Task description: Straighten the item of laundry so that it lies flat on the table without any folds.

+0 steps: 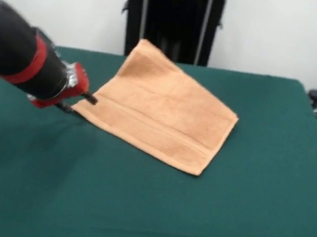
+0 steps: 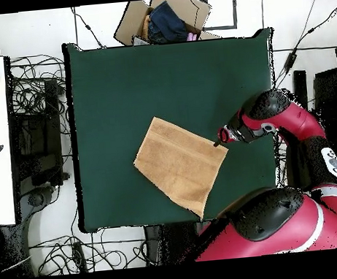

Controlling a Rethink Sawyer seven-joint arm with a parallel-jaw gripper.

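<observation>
- Towel (image 1: 162,114): a light orange-tan terry cloth lying near the middle of the table (image 1: 238,221), turned at an angle to the table's edges. In the front view one corner reaches toward the far edge; woven band stripes run near the hem facing the near edge.
- Lie: the cloth looks nearly flat, with no plain fold visible. Whether it is one layer or doubled cannot be told from either view.
- Gripper (image 1: 82,104): low over the table at the towel's corner that points toward a side edge, at or just touching the hem. Its tips are dark and small here; they are spread, not pinching cloth.
- Handling (judgement): terry is light, soft and limp and grips felt. Take hold at a corner or hem, and draw outward low and slowly to avoid bunching.
</observation>
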